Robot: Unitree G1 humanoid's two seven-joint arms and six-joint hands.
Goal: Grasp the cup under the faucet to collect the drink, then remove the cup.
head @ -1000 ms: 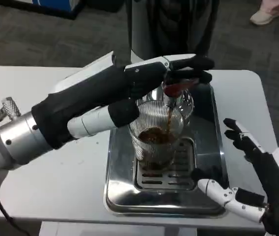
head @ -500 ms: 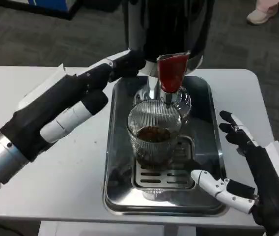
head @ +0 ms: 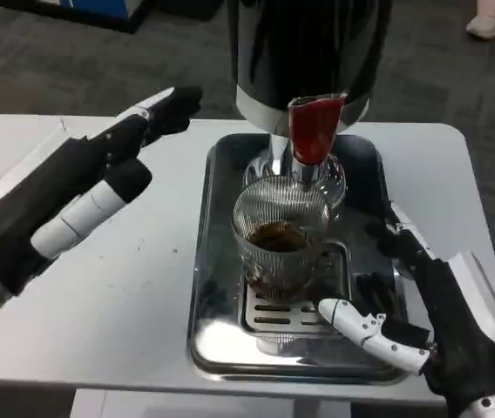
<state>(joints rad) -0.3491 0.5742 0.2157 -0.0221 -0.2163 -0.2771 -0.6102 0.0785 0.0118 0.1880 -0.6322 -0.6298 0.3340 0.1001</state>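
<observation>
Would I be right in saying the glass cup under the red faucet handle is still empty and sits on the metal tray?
Not quite: the head view shows dark drink already in the glass cup. It does sit under the red faucet handle, on the metal tray.

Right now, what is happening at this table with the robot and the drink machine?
A ribbed glass cup with dark drink in it stands on the grate of a metal tray, under the dispenser's red faucet lever. No drink is flowing. The left hand is held above the table, left of the tray, holding nothing. The right hand is open beside the cup, fingers spread toward it, not yet grasping. The cup is not yet removed.
</observation>
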